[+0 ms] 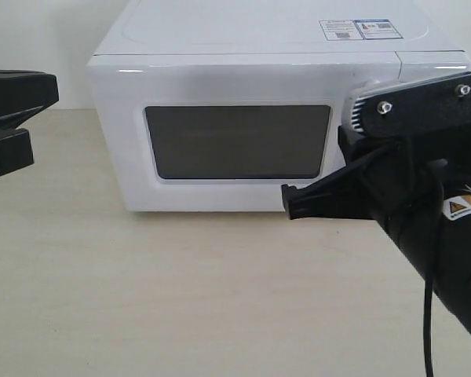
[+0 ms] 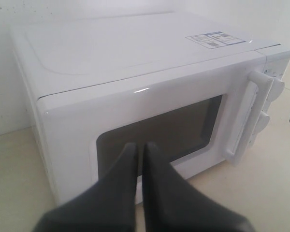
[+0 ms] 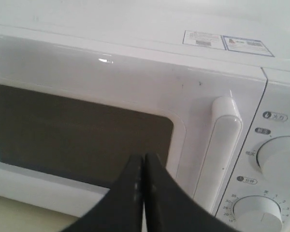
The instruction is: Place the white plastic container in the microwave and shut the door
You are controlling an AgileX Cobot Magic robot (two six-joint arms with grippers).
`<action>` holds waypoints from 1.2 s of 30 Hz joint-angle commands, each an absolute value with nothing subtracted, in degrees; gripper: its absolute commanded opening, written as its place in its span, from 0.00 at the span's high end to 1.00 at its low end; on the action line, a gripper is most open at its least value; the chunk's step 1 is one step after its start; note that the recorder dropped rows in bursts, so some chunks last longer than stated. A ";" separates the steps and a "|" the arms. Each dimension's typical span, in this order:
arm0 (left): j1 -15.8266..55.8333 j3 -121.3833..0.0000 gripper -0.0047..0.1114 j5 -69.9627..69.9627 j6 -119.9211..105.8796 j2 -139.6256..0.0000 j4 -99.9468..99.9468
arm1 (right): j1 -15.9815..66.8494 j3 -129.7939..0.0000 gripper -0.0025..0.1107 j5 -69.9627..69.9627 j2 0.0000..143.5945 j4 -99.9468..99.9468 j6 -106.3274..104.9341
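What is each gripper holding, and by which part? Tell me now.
Nothing is held. The left gripper and the right gripper are both shut on nothing, in front of the closed door of the microwave.

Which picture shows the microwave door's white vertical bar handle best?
The right wrist view: the white vertical bar handle is close and clear. The left wrist view shows it smaller, at an angle. In the exterior view the black right arm covers it.
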State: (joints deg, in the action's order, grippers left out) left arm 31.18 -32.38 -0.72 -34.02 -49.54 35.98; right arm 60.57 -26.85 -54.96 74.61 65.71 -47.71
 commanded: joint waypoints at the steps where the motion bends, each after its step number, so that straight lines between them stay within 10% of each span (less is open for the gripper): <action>1: 30.90 -32.12 0.92 0.00 -34.34 -49.05 35.95 | 60.52 -26.96 0.98 -58.25 73.28 65.03 -47.87; 26: 30.90 -32.12 0.92 0.00 -34.34 -49.05 35.95 | 59.56 -26.96 0.98 -57.98 47.90 70.17 -52.79; 36: 30.90 -32.12 0.92 0.00 -34.34 -49.05 35.95 | 33.24 -25.33 0.98 -15.45 34.36 72.38 -69.88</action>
